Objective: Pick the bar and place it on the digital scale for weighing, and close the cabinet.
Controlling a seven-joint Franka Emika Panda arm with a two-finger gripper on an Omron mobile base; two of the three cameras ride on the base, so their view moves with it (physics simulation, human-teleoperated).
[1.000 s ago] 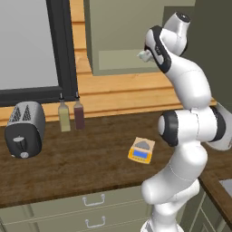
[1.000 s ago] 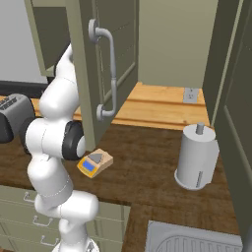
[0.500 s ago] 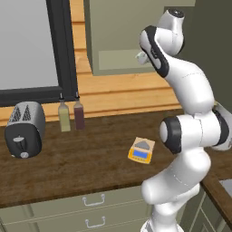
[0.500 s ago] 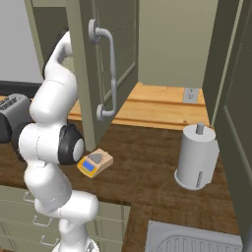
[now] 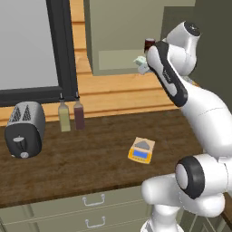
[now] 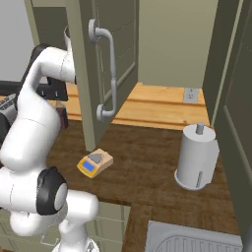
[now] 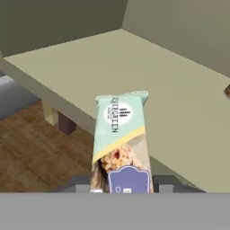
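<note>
Claw (image 7: 121,188) still clamped on bar (image 7: 119,141) (arm raised higher).

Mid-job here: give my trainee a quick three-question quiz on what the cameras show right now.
1. True or false: the gripper is shut on the bar.
2. The digital scale sits on: A) the cabinet shelf, B) the counter, C) the toaster.
3. Fill in: the cabinet door stands ____.

Key: 1 true; 2 B; 3 open.
</note>
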